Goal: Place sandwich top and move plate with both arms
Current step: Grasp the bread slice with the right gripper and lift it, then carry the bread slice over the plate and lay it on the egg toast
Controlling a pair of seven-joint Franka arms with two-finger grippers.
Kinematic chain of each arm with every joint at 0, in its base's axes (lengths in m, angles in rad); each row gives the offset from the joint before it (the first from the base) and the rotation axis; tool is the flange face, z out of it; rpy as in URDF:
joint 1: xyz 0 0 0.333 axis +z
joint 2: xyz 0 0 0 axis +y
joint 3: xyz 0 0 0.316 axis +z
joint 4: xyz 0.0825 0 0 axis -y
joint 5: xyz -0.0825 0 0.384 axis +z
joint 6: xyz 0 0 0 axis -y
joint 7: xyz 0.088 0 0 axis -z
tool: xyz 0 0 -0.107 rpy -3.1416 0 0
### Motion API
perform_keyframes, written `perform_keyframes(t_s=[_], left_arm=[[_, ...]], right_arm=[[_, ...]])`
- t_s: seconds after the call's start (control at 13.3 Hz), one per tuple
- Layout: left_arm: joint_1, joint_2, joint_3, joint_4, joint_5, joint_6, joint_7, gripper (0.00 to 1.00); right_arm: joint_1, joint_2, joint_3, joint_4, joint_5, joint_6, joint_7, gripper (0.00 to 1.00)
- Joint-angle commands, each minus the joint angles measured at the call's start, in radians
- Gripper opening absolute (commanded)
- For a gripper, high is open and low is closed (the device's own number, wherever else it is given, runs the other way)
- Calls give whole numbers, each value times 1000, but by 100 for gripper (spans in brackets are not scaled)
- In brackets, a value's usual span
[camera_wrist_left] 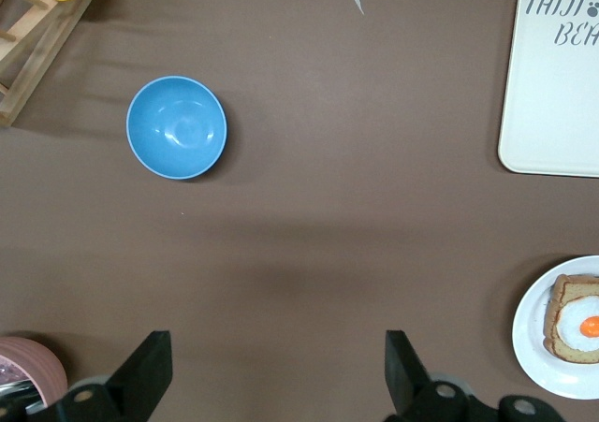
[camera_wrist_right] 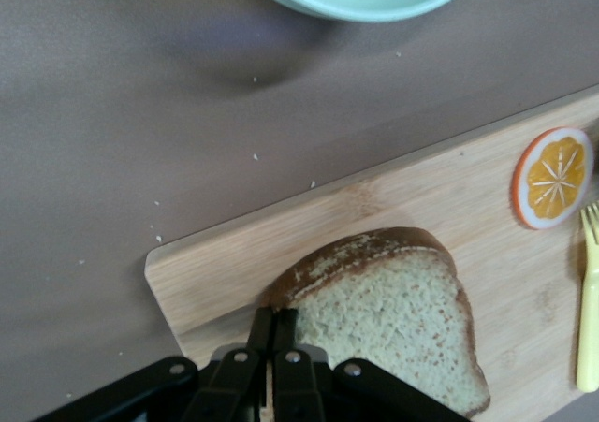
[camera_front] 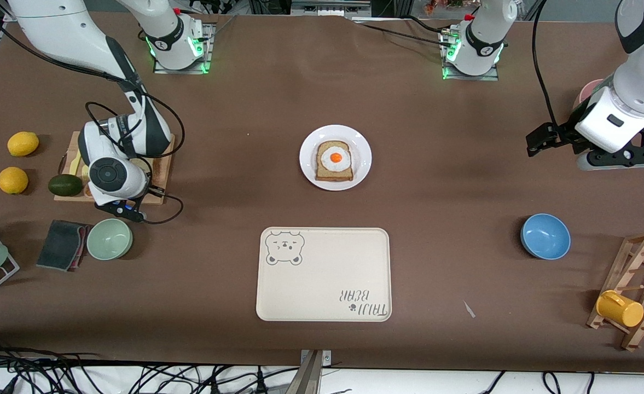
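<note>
**Right claw pinched on bread at the board; left claw spread wide over bare cloth**

Brown cloth-covered table (camera_front: 442, 180) from the front, robot bases along its top edge. At centre, small round white plate (camera_front: 335, 157) bearing a bread slice with a fried egg (camera_front: 334, 161). Nearer the camera, cream rectangular bear-print tray (camera_front: 323, 274). Toward the right arm's end: light wooden cutting board (camera_front: 160, 169) largely covered by the white right arm (camera_front: 116, 164), two yellow lemons (camera_front: 23, 144), dark green avocado (camera_front: 65, 185), pale green bowl (camera_front: 109, 239), folded dark grey cloth (camera_front: 62, 244). Toward the left arm's end: round blue bowl (camera_front: 545, 236), wooden rack (camera_front: 636, 290) with a yellow mug (camera_front: 620, 308), pink bowl (camera_front: 587, 93) partly hidden by the white left arm (camera_front: 617, 120). Neither the right claw's fingers, nor the plain slice, visible from here.

Left wrist view: left gripper (camera_wrist_left: 276, 366) hanging over bare cloth, dark fingers (camera_wrist_left: 150, 371) spread wide, nothing between them. Blue bowl, tray corner and egg-topped plate all well apart from it; pink bowl rim just beside one finger.

Right wrist view, alone in showing the task's bread: tan speckled bread slice with a darker crust (camera_wrist_right: 393, 319) lying flat on the cutting board. Right gripper (camera_wrist_right: 271, 333) down at the slice's crust edge, fingers drawn tight together on it. Orange-slice piece (camera_wrist_right: 554, 177) and pale yellow fork (camera_wrist_right: 589, 300) also on the board; pale green bowl's rim just off its edge.
</note>
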Motion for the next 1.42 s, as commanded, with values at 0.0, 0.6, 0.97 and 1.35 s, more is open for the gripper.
perform_keyframes(t_s=[0.0, 0.6, 0.97, 1.35], left_arm=[[9, -2, -5, 1, -24, 11, 6, 100], [9, -2, -5, 0, -24, 8, 3, 100], [9, -2, -5, 0, -24, 8, 1, 100], [9, -2, -5, 0, -24, 8, 1, 100]], right_arm=[[9, 4, 13, 30, -8, -47, 11, 0], [174, 7, 35, 311, 187, -438, 78, 0], [318, 10, 35, 435, 334, -532, 236, 0], [481, 127, 35, 662, 500, -581, 541, 0]])
